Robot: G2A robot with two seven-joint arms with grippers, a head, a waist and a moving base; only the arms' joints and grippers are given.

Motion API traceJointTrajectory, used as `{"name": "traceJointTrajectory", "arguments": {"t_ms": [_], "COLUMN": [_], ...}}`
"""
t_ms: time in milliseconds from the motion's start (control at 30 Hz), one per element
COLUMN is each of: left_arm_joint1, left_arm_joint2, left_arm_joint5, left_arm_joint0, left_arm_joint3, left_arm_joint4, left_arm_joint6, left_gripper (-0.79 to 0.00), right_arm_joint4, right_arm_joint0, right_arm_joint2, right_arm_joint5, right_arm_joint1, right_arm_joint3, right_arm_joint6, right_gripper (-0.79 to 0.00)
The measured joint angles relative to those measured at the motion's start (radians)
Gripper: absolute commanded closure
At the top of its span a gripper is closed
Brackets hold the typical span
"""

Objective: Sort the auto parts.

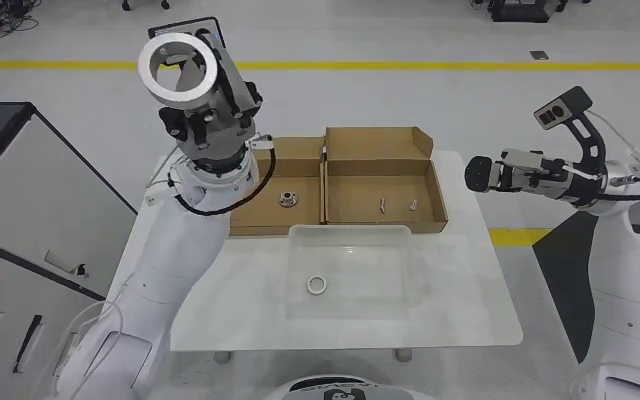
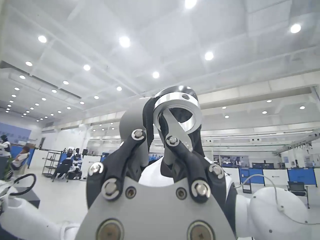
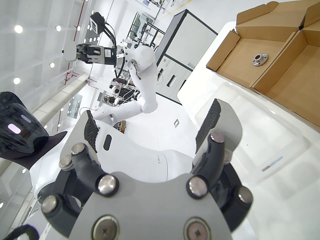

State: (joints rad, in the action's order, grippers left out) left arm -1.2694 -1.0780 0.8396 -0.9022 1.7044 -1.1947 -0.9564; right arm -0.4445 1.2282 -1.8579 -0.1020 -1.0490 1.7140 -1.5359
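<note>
My left gripper [image 2: 156, 112] is raised high above the table's left side, shut on the rim of a broad silver metal ring [image 2: 177, 112], one finger inside it and one outside. From above the ring [image 1: 180, 68] faces the camera. A metal flange [image 1: 288, 197] lies in the left cardboard box [image 1: 262, 222]. Two small bolts [image 1: 383, 206] lie in the right cardboard box [image 1: 436, 200]. A small white ring [image 1: 317, 284] rests in the clear tray [image 1: 400, 238]. My right gripper [image 3: 152, 121] hangs open beyond the table's right edge, holding nothing.
The two cardboard boxes stand side by side at the back of the white table [image 1: 480, 300], the clear tray in front of them. A grey cabinet [image 1: 50, 200] stands left of the table. The flange [image 3: 260, 59] also lies in sight of the right wrist camera.
</note>
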Motion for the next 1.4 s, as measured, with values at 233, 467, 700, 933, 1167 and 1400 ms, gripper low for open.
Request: {"name": "traceJointTrajectory", "arguments": {"t_ms": [233,467,700,933,1167,1400], "left_arm_joint1": [0.004,0.005,-0.001,-0.011,-0.018,-0.018], "left_arm_joint2": [-0.040,-0.059,-0.042,-0.018,-0.020,-0.020], "left_arm_joint5": [-0.014,-0.038,-0.036,-0.042,-0.040,-0.039], "left_arm_joint0": [0.007,-0.002,-0.015,-0.024,-0.021,-0.021], "left_arm_joint3": [-0.052,-0.033,-0.008,-0.001,-0.010,-0.010], "left_arm_joint4": [0.299,0.558,0.553,0.298,0.215,0.218], "left_arm_joint6": [-0.002,0.053,0.095,0.066,0.034,0.034], "left_gripper": [0.000,0.000,0.000,0.000,0.000,0.000], "right_arm_joint4": [0.000,0.000,0.000,0.000,0.000,0.000], "right_arm_joint0": [0.000,0.000,0.000,0.000,0.000,0.000], "right_arm_joint2": [0.000,0.000,0.000,0.000,0.000,0.000], "right_arm_joint5": [0.000,0.000,0.000,0.000,0.000,0.000], "right_arm_joint1": [0.000,0.000,0.000,0.000,0.000,0.000], "right_arm_joint3": [0.000,0.000,0.000,0.000,0.000,0.000], "right_arm_joint6": [0.000,0.000,0.000,0.000,0.000,0.000], "right_gripper": [-0.785,-0.785,-0.785,-0.785,-0.785,-0.785]}}
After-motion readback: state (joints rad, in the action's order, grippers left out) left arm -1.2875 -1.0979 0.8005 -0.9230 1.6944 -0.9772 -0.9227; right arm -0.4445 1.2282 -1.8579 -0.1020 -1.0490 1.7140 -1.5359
